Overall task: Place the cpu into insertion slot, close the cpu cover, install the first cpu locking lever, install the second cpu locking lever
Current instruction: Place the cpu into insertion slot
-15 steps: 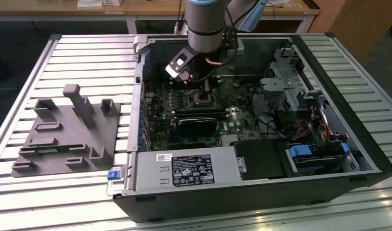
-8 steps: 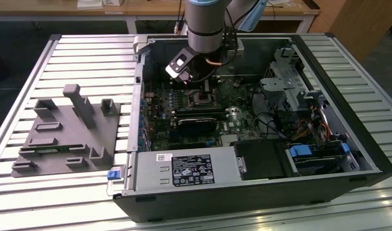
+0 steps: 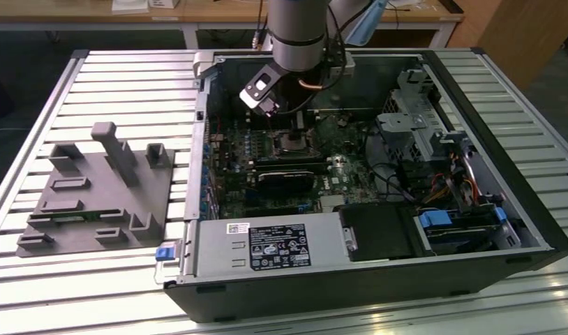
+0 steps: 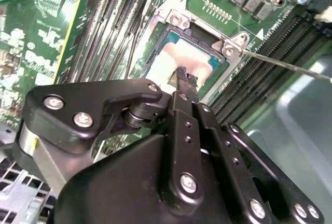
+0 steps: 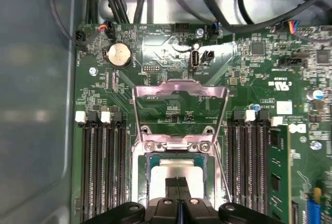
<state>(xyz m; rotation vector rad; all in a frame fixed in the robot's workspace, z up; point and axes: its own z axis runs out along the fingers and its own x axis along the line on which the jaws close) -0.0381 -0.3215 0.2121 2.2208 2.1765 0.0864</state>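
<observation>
1. Gripper (image 5: 178, 182): the two fingers are pressed together with only a thin seam between them, holding nothing; in the exterior view the arm (image 3: 298, 35) reaches down into the open computer case (image 3: 545, 209).
2. Cpu (image 5: 179, 168): lies flat inside the insertion slot (image 5: 147, 175), pale metal top upward; the closed fingertips sit over its middle, at or just above the surface, and contact cannot be told; in the second wrist view the gripper (image 4: 185, 77) tips overlap the near edge of the cpu (image 4: 174, 58).
3. Cpu cover (image 5: 180, 85): swung open on its hinge beside the slot, its window showing the green circuit board (image 5: 155, 47) behind.
4. Locking lever (image 5: 220, 172): a thin wire rod beside the slot, standing free of it.
</observation>
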